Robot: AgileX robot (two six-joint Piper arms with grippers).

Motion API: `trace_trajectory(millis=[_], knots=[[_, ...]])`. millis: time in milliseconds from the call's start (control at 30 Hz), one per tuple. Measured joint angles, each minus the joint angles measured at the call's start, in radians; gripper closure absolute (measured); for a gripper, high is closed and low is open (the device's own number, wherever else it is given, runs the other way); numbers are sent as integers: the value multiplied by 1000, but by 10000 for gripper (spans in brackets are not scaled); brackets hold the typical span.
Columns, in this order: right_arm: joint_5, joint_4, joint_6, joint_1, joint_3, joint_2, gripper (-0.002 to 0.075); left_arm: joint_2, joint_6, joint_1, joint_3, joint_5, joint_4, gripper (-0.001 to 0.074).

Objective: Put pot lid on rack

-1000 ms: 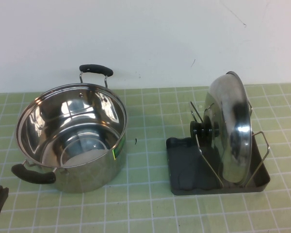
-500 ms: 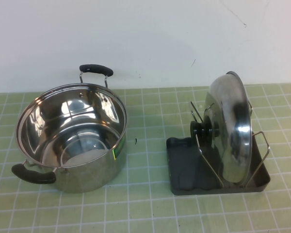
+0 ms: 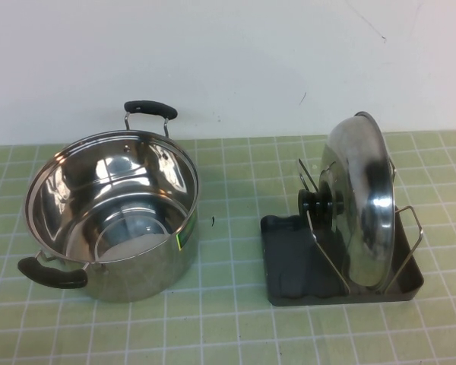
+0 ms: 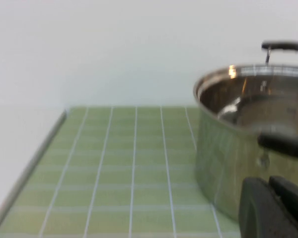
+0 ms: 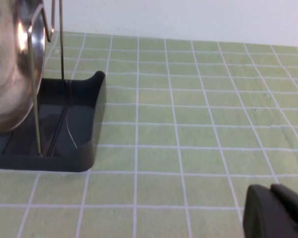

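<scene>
The shiny steel pot lid (image 3: pixel 361 199) stands on edge in the dark grey rack (image 3: pixel 289 266), held between its wire loops, black knob (image 3: pixel 319 204) facing left. The right wrist view shows the lid (image 5: pixel 15 69) in the rack (image 5: pixel 74 129). Neither gripper shows in the high view. My left gripper (image 4: pixel 273 203) is shut and empty, low beside the steel pot (image 4: pixel 248 129). My right gripper (image 5: pixel 273 206) is shut and empty above the green mat, apart from the rack.
The open steel pot (image 3: pixel 110 213) with two black handles stands at the left of the green tiled mat (image 3: pixel 228 327). A white wall runs along the back. The mat's left edge (image 4: pixel 35 158) shows in the left wrist view.
The left gripper's dark tip showed at the bottom left corner of the high view one second ago and has since drawn out of that view. The lid, rack and pot have not moved.
</scene>
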Motion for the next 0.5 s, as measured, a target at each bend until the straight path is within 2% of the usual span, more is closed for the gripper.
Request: trace_trajectory(millis=[233,500], knots=[[0,-1,0,0,0,0,727,0,63,0,0,182,-15,736],[0,-2,0,0,0,0,727,-2,96,0,-2,190,-47,736]])
